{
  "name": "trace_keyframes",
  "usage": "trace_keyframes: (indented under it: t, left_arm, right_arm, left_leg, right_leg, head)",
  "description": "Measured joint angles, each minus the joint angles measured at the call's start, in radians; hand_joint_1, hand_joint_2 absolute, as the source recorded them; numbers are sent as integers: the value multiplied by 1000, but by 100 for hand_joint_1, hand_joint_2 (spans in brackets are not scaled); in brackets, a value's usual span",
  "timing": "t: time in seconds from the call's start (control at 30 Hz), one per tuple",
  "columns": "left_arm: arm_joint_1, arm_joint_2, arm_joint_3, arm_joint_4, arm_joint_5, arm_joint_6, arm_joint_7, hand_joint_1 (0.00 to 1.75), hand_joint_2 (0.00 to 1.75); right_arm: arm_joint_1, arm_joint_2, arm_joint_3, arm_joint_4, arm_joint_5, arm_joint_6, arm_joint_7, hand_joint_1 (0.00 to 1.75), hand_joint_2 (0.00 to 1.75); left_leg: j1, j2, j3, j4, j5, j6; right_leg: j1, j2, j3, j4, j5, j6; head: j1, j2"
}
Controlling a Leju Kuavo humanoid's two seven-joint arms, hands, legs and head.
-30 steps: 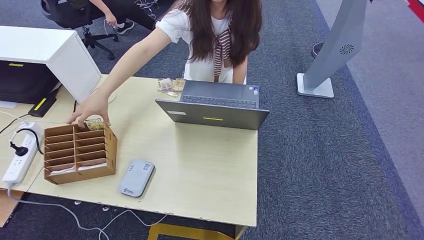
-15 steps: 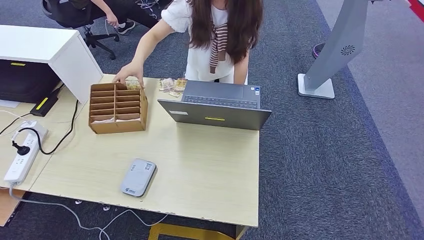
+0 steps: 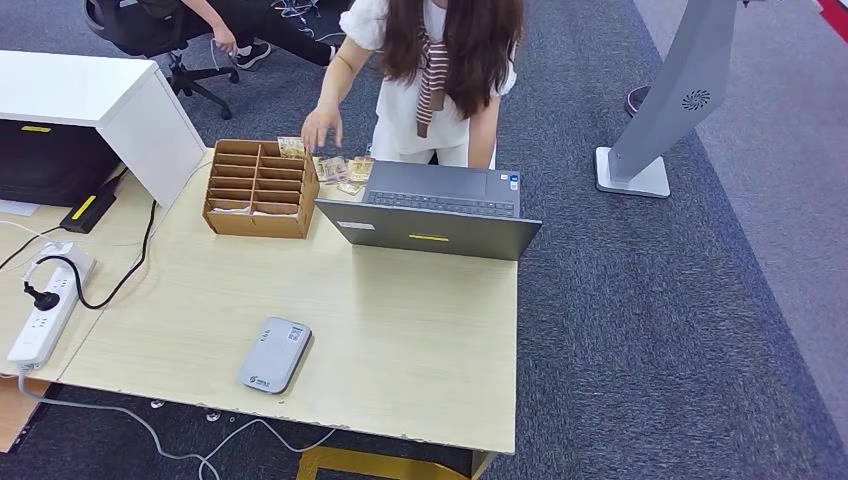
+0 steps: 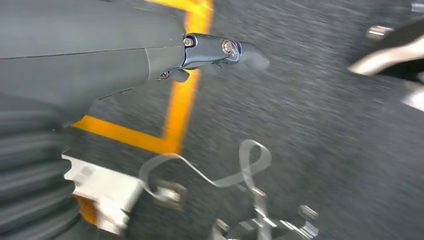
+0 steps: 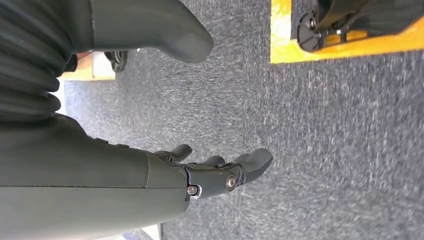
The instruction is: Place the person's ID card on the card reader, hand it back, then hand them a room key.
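On the table (image 3: 400, 330), the cardboard organizer (image 3: 258, 187) has been shifted by the person's hand (image 3: 322, 126) to the far edge beside the laptop (image 3: 432, 212). The card reader (image 3: 273, 354) is left free near the front edge, its long axis running roughly front-to-back, slightly tilted. No ID card is seen yet. The left hand (image 4: 150, 55) and right hand (image 5: 200, 175) hang over the floor, fingers released, grasping nothing.

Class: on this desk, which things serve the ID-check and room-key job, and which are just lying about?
For the job: card reader; cardboard slot box; cards by the person's hand.

Lying about: laptop; power strip; white cabinet.
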Motion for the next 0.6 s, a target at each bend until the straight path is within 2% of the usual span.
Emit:
trace_keyframes:
  t: [0.17,0.3,0.4,0.53,0.6]
  left_arm:
    - [-15,-49,-26,61,-80,65,68,0,0]
    - [-23,-85,-72,91,-127,91,112,0,175]
    - [-23,-96,-122,100,-156,64,148,0,175]
    - [-16,-97,-229,101,-187,48,174,0,0]
    - [-11,-95,-272,101,-198,46,181,0,0]
  right_arm:
    - [2,0,24,2,51,32,-8,0,175]
    - [2,0,51,5,77,32,4,0,175]
    - [5,-1,81,5,68,37,2,0,175]
    - [15,-10,152,-1,-7,47,0,0,0]
    - [21,-16,185,-6,-46,51,0,0,0]
  left_leg:
    - [0,0,0,0,0,0]
    - [-1,0,0,0,0,0]
    - [-1,0,0,0,0,0]
    - [0,0,0,0,0,0]
    - [0,0,0,0,0,0]
  right_leg:
    - [0,0,0,0,0,0]
    - [-1,0,0,0,0,1]
    - [0,0,0,0,1,1]
    - [0,0,0,0,0,1]
    - [0,0,0,0,0,1]
  head:
    - [0,0]
    - [0,0]
    - [0,0]
    - [0,0]
    - [0,0]
